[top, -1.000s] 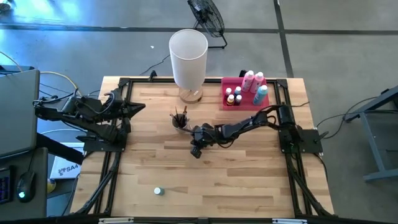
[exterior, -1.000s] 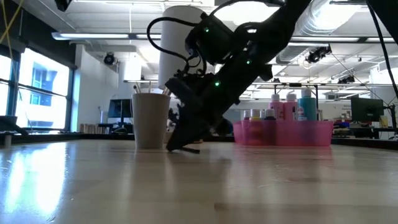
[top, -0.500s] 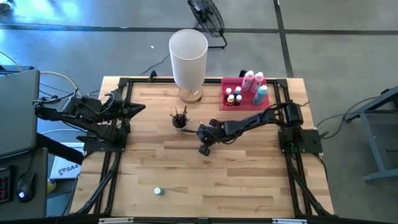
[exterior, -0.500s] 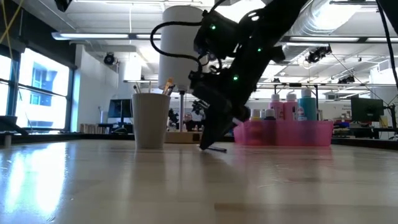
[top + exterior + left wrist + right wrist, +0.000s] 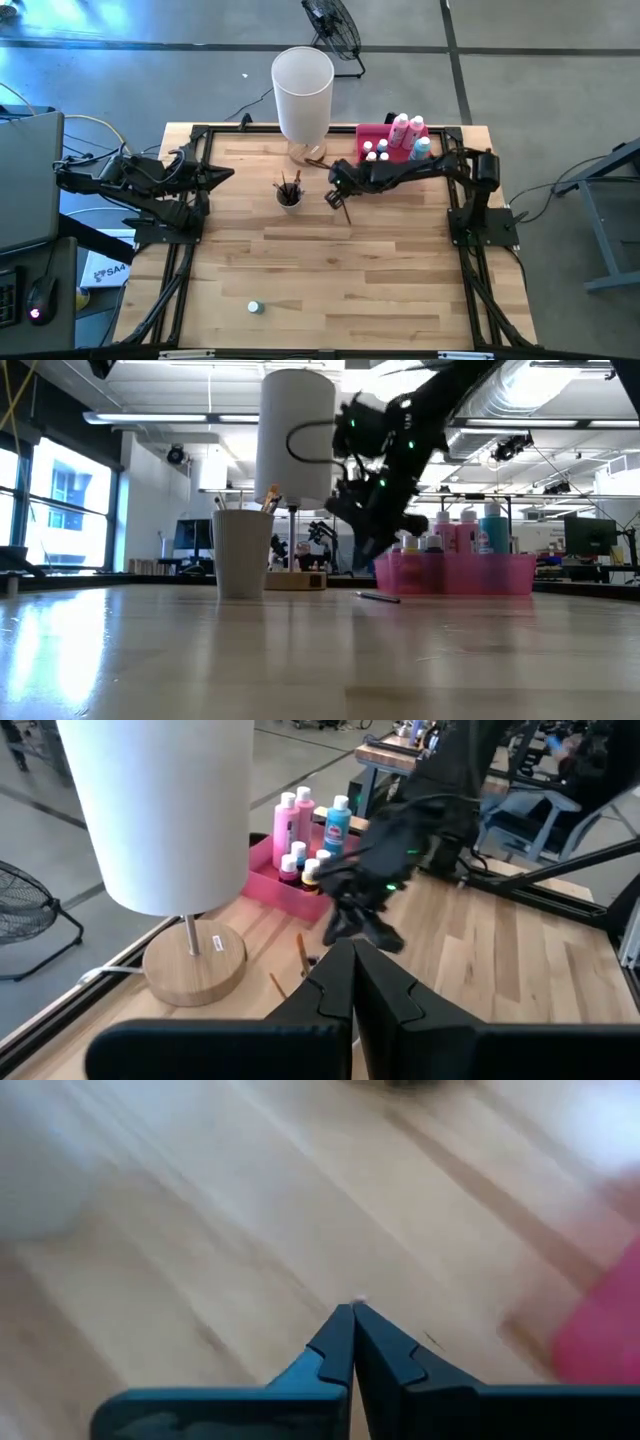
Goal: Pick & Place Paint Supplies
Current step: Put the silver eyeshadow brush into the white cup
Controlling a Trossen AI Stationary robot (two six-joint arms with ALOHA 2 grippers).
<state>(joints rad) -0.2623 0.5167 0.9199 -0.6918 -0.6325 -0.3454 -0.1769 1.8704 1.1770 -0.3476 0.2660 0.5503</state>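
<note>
The right gripper (image 5: 334, 194) has its two fingers pressed fully together and holds nothing. It hangs above the table (image 5: 400, 290), between the small cup (image 5: 289, 195) and the pink tray (image 5: 372, 134). One dark paintbrush (image 5: 344, 210) lies flat on the wood just beside its tip, on the side away from the tray, and is not touched.

In the tray, near the gripper, stand seven paint bottles that I can count: two tall pink bottles (image 5: 401, 125), one teal bottle (image 5: 420, 148), and four tiny bottles (image 5: 370, 157). The cup holds several brushes; their number I cannot tell. One small round thing (image 5: 255, 307) lies well apart, at the table's near edge.

The left gripper (image 5: 228, 172) is also closed and empty, waiting at the table's left side.
</note>
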